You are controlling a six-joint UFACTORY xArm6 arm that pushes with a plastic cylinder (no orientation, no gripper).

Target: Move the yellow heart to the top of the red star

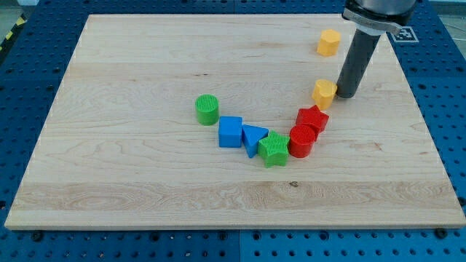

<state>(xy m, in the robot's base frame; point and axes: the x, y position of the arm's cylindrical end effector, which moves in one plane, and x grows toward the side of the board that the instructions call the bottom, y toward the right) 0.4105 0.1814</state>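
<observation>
A yellow block (324, 92), which looks like the heart, lies right of the board's middle, just above the red star (312, 117) with a small gap between them. My tip (346, 95) stands right against this yellow block's right side. The dark rod rises from there to the view's top right. A second yellow block (329, 42), with a hexagon-like outline, lies further up near the board's top edge.
A red cylinder (302, 140) touches the red star from below. To its left run a green star-like block (274, 149), a blue triangle (253, 138) and a blue cube (230, 132). A green cylinder (207, 109) stands apart at upper left. The wooden board (145, 189) lies on a blue pegboard.
</observation>
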